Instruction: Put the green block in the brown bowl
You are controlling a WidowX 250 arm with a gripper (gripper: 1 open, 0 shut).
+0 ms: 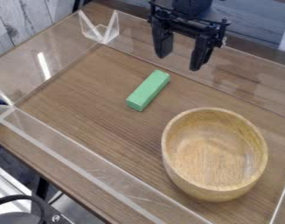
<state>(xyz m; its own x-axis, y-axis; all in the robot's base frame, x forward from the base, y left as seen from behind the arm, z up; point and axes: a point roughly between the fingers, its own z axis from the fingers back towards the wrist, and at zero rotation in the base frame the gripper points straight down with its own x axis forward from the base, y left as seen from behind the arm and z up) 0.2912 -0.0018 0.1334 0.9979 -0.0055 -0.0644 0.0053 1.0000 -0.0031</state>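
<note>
While the hand (183,51) is hanging spread open and empty, the green block (148,89) is lying flat on the tabletop (86,105) just below-left, ungrasped, with the brown bowl (215,153) sitting empty nearer the camera.

I count one green block (148,89), one brown bowl (215,153), one hand (181,54), all on one bench (75,101).

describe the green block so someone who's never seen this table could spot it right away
Start at the wooden table walled by clear panels, then find the big round brown bowl at its near right. Up and left of the bowl, apart from it, the green block lies flat on the wood, below the open gripper. It is the only bright green thing, a short bar.
</note>
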